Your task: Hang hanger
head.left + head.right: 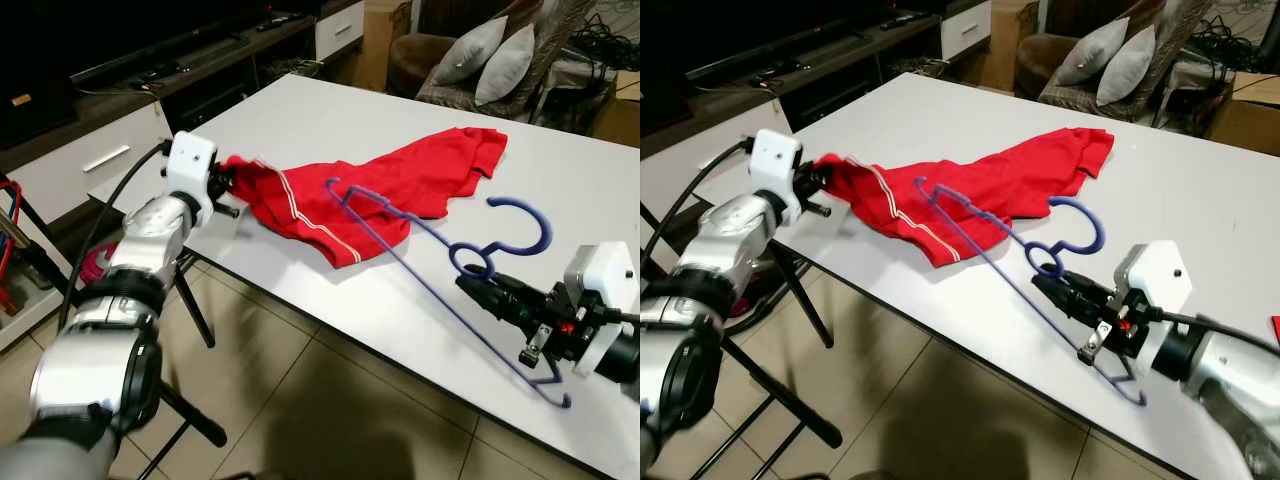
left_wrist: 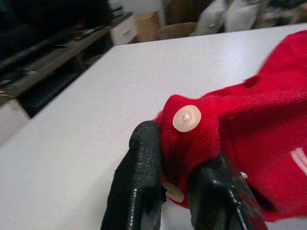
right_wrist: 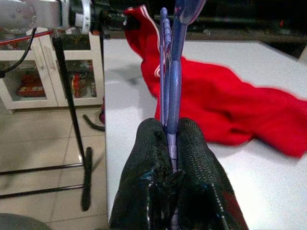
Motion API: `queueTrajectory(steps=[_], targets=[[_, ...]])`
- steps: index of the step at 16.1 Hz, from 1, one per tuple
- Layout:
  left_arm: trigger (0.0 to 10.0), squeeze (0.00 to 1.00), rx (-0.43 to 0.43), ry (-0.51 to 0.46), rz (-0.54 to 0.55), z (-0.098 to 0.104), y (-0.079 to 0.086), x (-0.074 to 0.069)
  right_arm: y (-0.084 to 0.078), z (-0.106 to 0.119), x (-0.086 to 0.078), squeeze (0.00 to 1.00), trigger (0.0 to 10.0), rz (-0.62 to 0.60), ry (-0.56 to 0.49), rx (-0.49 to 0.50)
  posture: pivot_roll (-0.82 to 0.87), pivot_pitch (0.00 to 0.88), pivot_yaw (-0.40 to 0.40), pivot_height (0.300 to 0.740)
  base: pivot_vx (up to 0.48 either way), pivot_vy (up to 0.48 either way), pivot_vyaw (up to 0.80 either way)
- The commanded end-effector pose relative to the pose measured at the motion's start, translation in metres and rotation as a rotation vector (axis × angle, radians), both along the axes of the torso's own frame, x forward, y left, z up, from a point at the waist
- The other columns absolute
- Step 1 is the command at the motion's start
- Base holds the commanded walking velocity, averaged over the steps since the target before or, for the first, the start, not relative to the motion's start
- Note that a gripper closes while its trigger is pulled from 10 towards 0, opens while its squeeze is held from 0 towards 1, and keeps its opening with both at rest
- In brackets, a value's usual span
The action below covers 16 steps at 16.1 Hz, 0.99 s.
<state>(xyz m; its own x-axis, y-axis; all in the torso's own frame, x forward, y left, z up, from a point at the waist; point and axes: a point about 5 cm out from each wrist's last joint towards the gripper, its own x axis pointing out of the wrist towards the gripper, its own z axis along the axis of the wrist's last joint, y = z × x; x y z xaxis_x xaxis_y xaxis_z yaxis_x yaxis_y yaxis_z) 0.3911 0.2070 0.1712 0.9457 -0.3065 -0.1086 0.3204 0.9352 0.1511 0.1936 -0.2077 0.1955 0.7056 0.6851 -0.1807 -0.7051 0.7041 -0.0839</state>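
Hanger [image 1: 440,262], blue wire, is held above white table [image 1: 330,120], hook at 3 o'clock of red shirt [image 1: 400,185], far shoulder end in the air above the fabric. R gripper [image 3: 168,139] at 4 o'clock, fingers clamped on hanger's wire below hook. L gripper [image 2: 180,158] at 9 o'clock, pinching shirt's buttoned edge at table's edge.
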Motion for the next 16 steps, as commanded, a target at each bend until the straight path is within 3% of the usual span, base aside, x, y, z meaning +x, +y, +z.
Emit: queueTrajectory(steps=[1,3,4,5,7,8,9,10,11,12,13,14,16], targets=[[10.0,1.00,-0.031,-0.014,-0.051,0.010,0.008,-0.002,0.006,0.002,-0.006,0.00,10.0,0.021,0.015,0.020,-0.01,0.000,0.111,0.740,0.000,0.000,0.00],[10.0,1.00,-0.007,-0.006,-0.140,0.016,0.024,-0.015,0.006,0.000,-0.009,0.00,10.0,-0.030,0.043,0.057,-0.01,0.000,0.113,0.740,0.000,0.000,0.00],[10.0,0.00,-0.042,0.010,-0.220,0.020,0.030,-0.024,0.006,0.000,-0.008,0.00,10.0,-0.070,0.036,0.068,0.00,0.000,0.112,0.740,0.000,0.000,0.00],[10.0,0.00,-0.069,0.054,-0.310,0.021,0.036,-0.037,0.007,-0.002,-0.006,0.00,10.0,-0.115,0.035,0.089,0.00,0.000,0.107,0.740,0.000,0.000,0.00],[10.0,0.00,-0.094,0.146,-0.483,0.022,0.029,-0.063,0.010,-0.007,0.001,0.00,10.0,-0.216,0.041,0.088,0.01,0.000,0.100,0.740,0.000,0.000,0.00],[10.0,0.00,-0.070,0.103,-0.559,0.033,0.013,-0.077,0.008,-0.008,0.010,0.00,10.0,-0.320,0.031,0.073,0.01,0.000,0.094,0.740,0.000,0.000,0.00],[10.0,0.00,-0.069,0.094,-0.564,0.035,0.011,-0.079,0.007,-0.008,0.011,0.00,10.0,-0.335,0.029,0.071,0.01,0.000,0.094,0.740,0.000,0.000,0.00],[10.0,0.00,-0.092,-0.059,-0.442,0.052,0.002,-0.072,0.007,-0.005,0.016,0.00,10.0,-0.433,-0.014,0.077,0.01,0.000,0.082,0.740,0.000,0.000,0.00],[10.0,0.00,-0.205,-0.112,-0.335,0.063,-0.007,-0.067,0.008,-0.004,0.021,0.00,10.0,-0.531,-0.031,0.087,0.01,0.000,0.072,0.740,0.000,0.000,0.00],[10.0,0.00,-0.229,-0.135,-0.281,0.064,-0.020,-0.067,0.011,-0.004,0.023,0.00,10.0,-0.613,-0.043,0.134,0.01,0.000,0.065,0.740,0.000,0.000,0.00],[10.0,0.00,-0.215,-0.147,-0.239,0.053,-0.041,-0.073,0.016,-0.006,0.025,0.00,10.0,-0.688,-0.055,0.163,0.00,0.000,0.063,0.740,0.000,0.000,0.00],[10.0,0.00,-0.181,-0.132,-0.204,0.039,-0.053,-0.075,0.019,-0.010,0.027,0.00,10.0,-0.725,-0.051,0.153,0.00,0.000,0.066,0.740,0.000,0.000,0.00],[10.0,0.00,-0.126,-0.102,-0.155,0.010,-0.076,-0.082,0.020,-0.015,0.029,0.00,10.0,-0.797,-0.111,0.023,-0.02,0.000,0.071,0.740,0.000,0.000,0.00]])
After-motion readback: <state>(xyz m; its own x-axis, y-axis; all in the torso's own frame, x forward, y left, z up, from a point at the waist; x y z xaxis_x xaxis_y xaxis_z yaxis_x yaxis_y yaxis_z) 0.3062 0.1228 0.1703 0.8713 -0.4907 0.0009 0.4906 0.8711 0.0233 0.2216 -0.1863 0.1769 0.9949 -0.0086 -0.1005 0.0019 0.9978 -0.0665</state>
